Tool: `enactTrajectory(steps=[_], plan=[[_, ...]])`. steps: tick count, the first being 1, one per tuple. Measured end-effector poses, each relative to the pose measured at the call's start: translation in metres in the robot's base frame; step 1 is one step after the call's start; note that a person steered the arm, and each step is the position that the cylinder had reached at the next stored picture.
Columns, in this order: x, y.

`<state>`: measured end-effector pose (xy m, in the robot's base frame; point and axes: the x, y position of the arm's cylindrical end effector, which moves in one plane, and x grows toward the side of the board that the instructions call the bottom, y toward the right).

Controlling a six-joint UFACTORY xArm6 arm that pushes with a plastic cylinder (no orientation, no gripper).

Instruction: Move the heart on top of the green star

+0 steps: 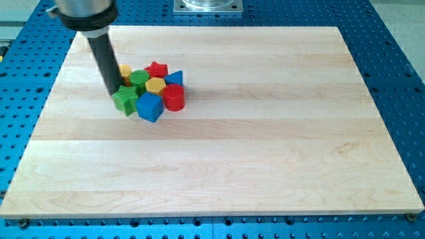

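The blocks lie in one tight cluster at the view's upper left on the wooden board (265, 146). The green star (125, 101) is at the cluster's left end. A yellow block (125, 70), probably the heart, sits above it, partly hidden behind the rod. My tip (114, 91) is at the green star's upper left edge, touching or nearly touching it, just below and left of the yellow block. The rod slants up to the view's top left.
Other blocks in the cluster: a green round block (139, 78), a red star (157, 69), a yellow hexagon (155, 84), a blue triangle (174, 78), a red cylinder (174, 98) and a blue cube (150, 106). A blue perforated table surrounds the board.
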<state>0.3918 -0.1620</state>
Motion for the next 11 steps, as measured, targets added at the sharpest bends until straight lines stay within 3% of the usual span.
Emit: enactTrajectory(steps=[1,3,4,5,6,9,11], plan=[[-0.010,0.016],[-0.020,-0.057],[-0.062,-0.101],[-0.063,-0.030],[-0.089,-0.010],[-0.073,0.026],[-0.037,0.007]])
